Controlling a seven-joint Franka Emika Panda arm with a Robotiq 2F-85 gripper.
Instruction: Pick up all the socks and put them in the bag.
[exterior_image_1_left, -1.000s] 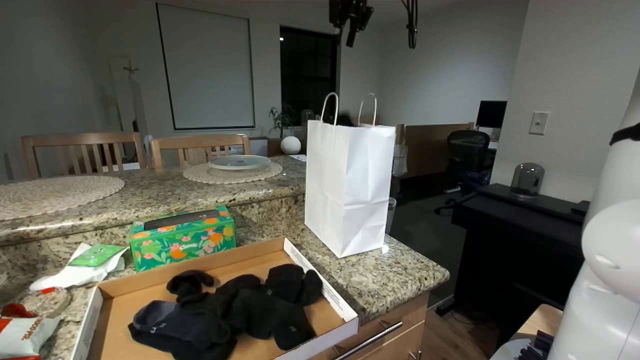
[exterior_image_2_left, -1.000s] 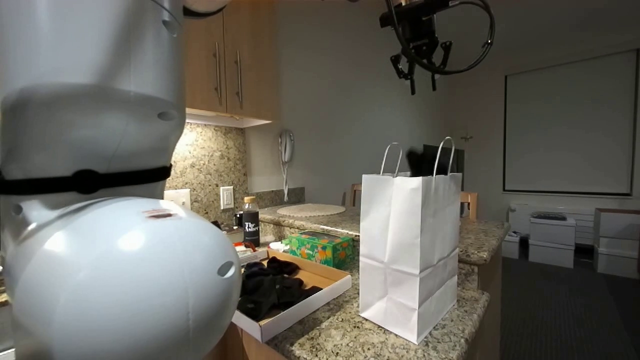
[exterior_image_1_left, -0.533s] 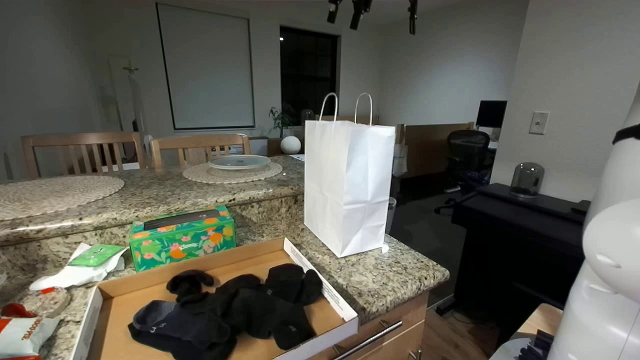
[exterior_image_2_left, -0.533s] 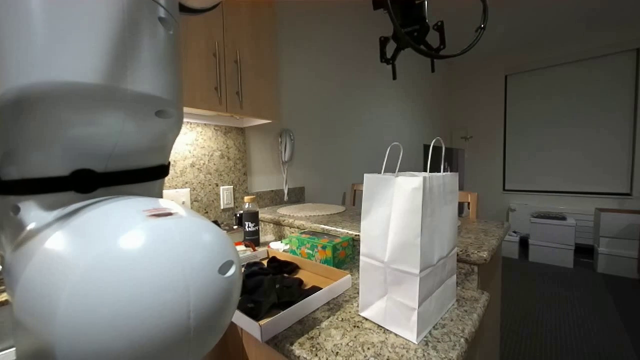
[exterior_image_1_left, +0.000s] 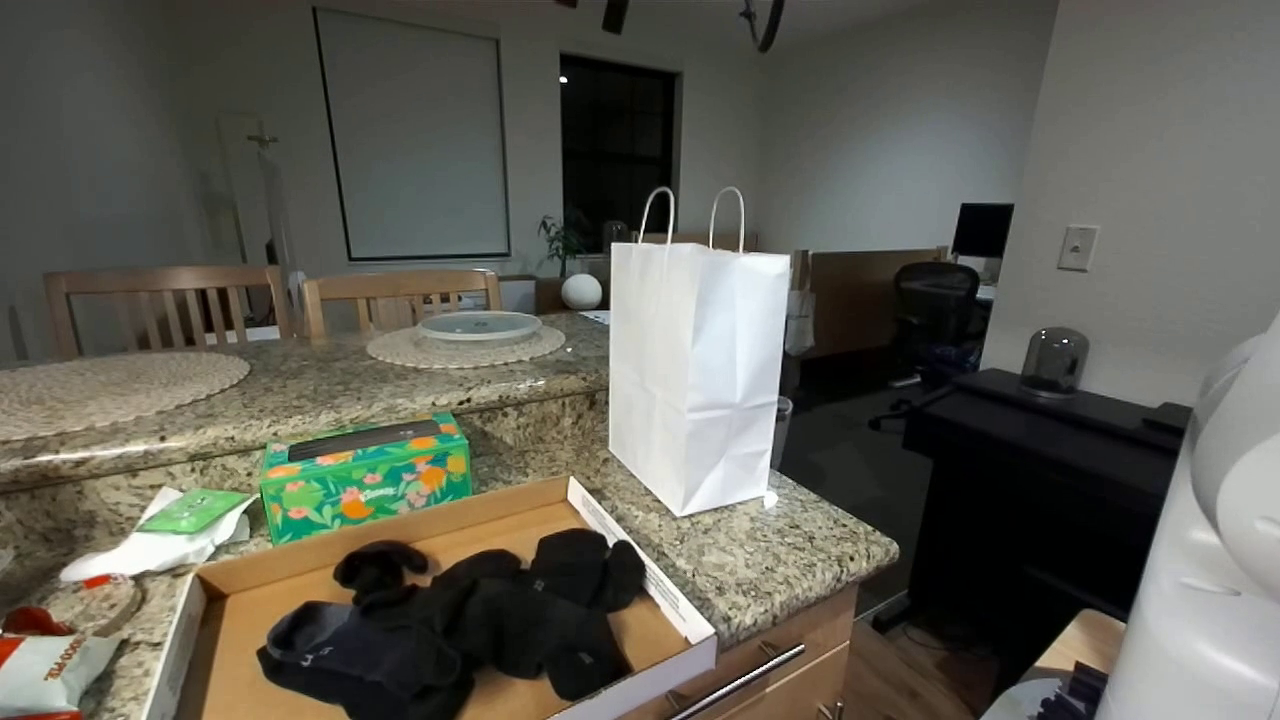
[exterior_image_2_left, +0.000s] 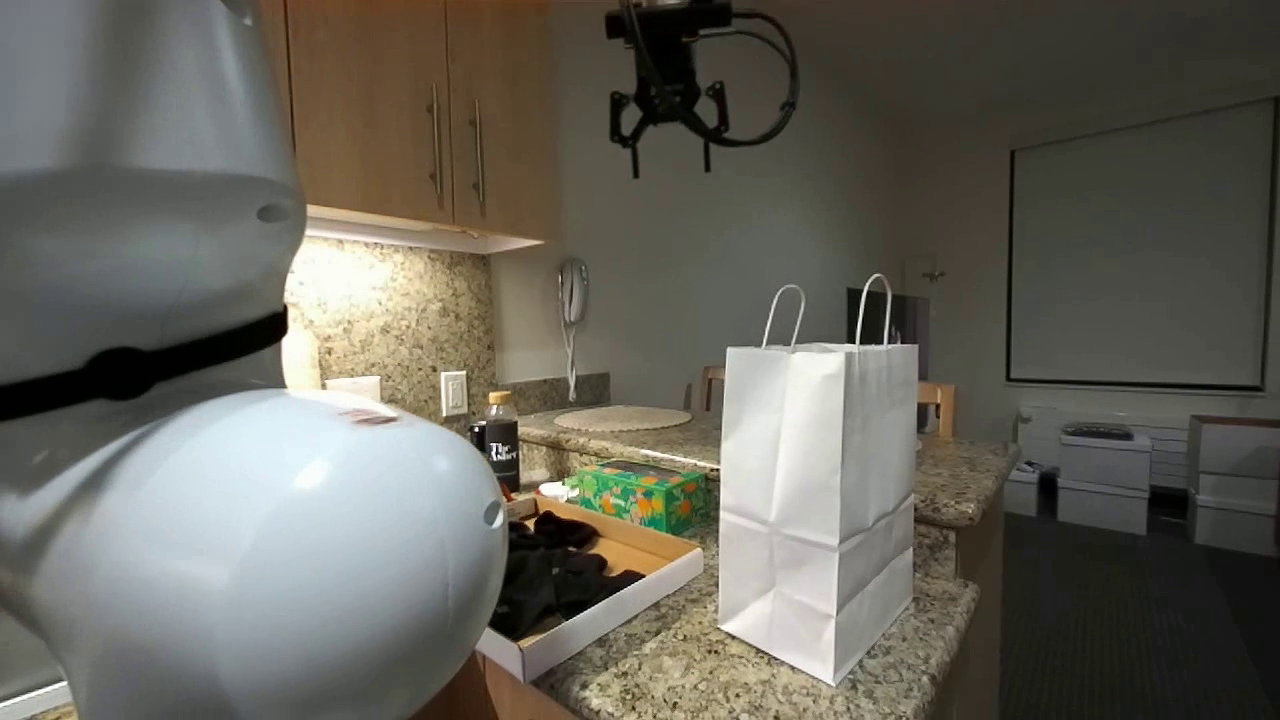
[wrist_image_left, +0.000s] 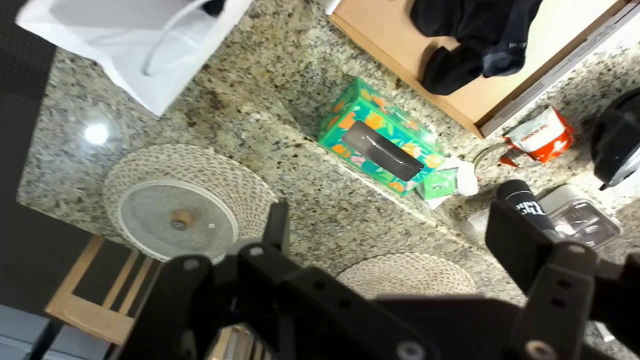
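Stone counter (exterior_image_1_left: 790, 550); white arm (exterior_image_2_left: 330, 560) at a side of both exterior views.
The bag (exterior_image_1_left: 700, 380) stands upright near the counter's corner, mouth up. The shallow tray (exterior_image_1_left: 235, 650) lies near it, and in the tray the dark socks (exterior_image_1_left: 510, 610) sit in a loose, overlapping heap, too tangled to count. The tissue box (exterior_image_1_left: 370, 490) is just beside the tray. In an exterior view the gripper (exterior_image_2_left: 671, 172) hangs high above the counter, jaws well apart. A red-and-white packet (exterior_image_1_left: 60, 665) lies near the tray. In the wrist view a dark bit (wrist_image_left: 214, 7) shows within the bag's rim; what it is, I cannot tell.
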